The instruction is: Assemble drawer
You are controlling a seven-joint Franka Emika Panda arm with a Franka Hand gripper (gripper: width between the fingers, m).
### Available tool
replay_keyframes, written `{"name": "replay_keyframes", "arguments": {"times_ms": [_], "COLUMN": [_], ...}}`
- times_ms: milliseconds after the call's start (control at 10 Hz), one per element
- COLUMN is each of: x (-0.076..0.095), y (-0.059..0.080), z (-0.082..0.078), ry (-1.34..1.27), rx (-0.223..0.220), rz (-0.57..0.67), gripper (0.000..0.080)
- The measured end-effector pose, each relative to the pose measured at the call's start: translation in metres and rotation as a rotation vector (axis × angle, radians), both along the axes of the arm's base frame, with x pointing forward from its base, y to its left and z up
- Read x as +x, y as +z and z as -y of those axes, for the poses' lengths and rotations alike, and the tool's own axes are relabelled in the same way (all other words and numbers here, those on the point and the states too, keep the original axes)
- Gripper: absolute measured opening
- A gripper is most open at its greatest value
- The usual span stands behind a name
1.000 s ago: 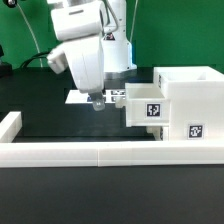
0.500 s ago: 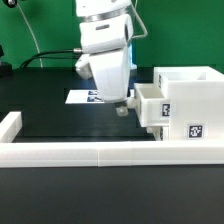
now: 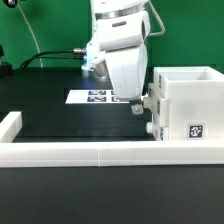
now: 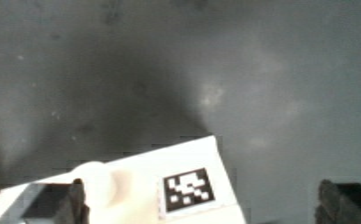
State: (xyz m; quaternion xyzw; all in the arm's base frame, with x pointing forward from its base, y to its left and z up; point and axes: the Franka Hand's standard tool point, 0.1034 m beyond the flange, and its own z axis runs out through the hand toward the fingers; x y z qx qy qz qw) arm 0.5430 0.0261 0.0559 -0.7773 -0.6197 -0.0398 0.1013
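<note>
The white drawer housing (image 3: 186, 105) stands at the exterior view's right, with a square tag on its near side. A small white tray (image 3: 153, 112) sits almost fully inside the housing's open face, only its front showing. My gripper (image 3: 137, 105) hangs right at that front, tilted toward the housing. In the wrist view the tray front (image 4: 150, 178) shows its tag and a rounded knob (image 4: 102, 186). It lies between my gripper's (image 4: 203, 205) spread dark fingers (image 4: 61, 203). One finger is next to the knob, the other stands apart. A second tray with its own knob shows below the first.
A long low white border wall (image 3: 90, 152) runs along the front and turns up at the exterior view's left. The marker board (image 3: 98, 97) lies flat on the black table behind my arm. A green backdrop and cables are at the back.
My gripper has moved toward the exterior view's right, and the tray has slid with it from well outside the housing to almost fully inside.
</note>
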Motion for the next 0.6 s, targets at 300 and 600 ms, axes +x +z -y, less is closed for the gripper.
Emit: {"name": "replay_keyframes", "arguments": {"times_ms": [300, 600], "x": [0.0, -0.005], "y": [0.0, -0.003], "z": [0.002, 0.012], "ry": [-0.003, -0.021], "rx": [0.0, -0.005], "rz": [0.0, -0.004], "gripper": [0.0649, 0.0649]}}
